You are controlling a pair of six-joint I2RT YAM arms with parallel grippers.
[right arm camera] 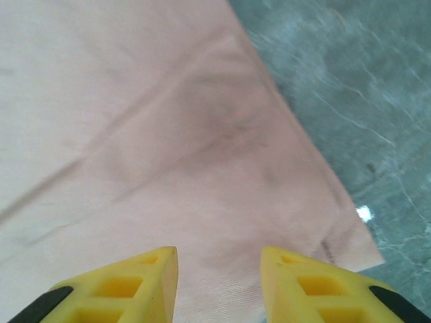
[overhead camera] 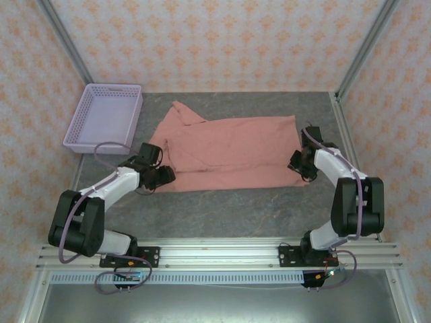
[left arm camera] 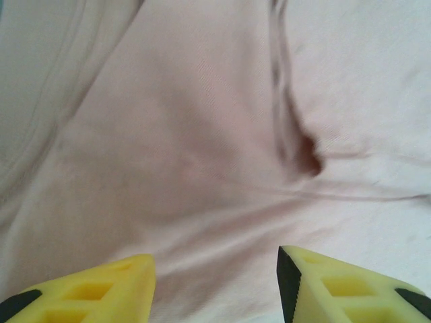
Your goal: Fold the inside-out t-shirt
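The inside-out t-shirt lies spread across the middle of the worktop — folding barely begun, I'd say — with the left claw and the right claw both parted and empty over its near corners.

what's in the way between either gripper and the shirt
Nothing visible. The left gripper and right gripper each sit right over the shirt, jaws open, with bare cloth between the fingers. The basket stands at the far left, off the cloth.
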